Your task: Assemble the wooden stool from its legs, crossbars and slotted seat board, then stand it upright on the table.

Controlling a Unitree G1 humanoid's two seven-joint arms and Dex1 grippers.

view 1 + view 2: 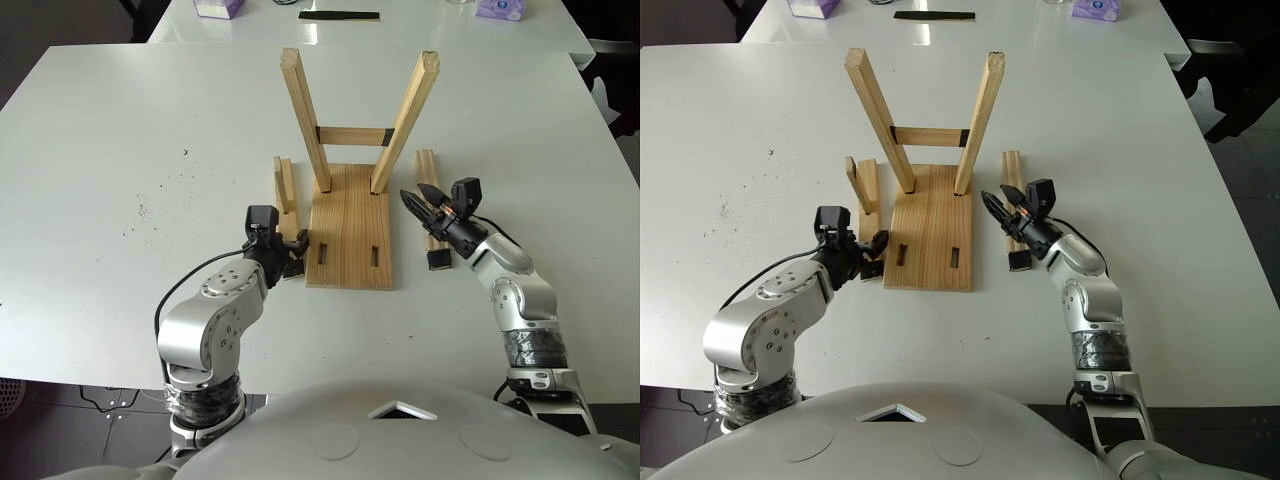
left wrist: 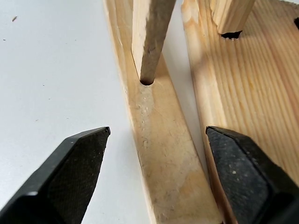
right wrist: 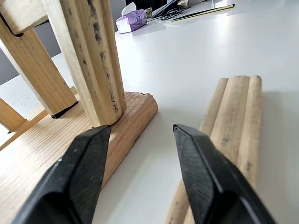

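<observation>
status: about halfway, my read. One leg pair is in, one is not, and the stool is not yet upright.
seat board (image 1: 350, 225): lies flat on the worktop (image 1: 120, 200), underside up.
near slots (image 1: 324, 252): both empty, so the second leg pair goes here.
left bar (image 2: 163, 154): loose, flat on the worktop, just beside the board's left edge. A short stick (image 2: 149, 32) stands in its hole.
right bar (image 1: 427, 165): loose, flat on the worktop, just right of the board and not joined to anything.
far legs (image 1: 305, 115): two are seated at the board's far end, splayed outward.
crossbar (image 1: 350, 136): fitted between those two legs, roughly midway up.
left to do: fit the loose parts into the near slots, then flip the stool onto its feet.
left claw (image 1: 290, 255): wide open and holding nothing. Its fingers straddle the near end of the left bar, one over the bare worktop, the other over the board's edge. Can't tell whether they touch.
right claw (image 1: 418, 197): open and holding nothing. It sits low between the board's right edge and the right bar, near the foot of the right fitted leg, with no contact visible.
</observation>
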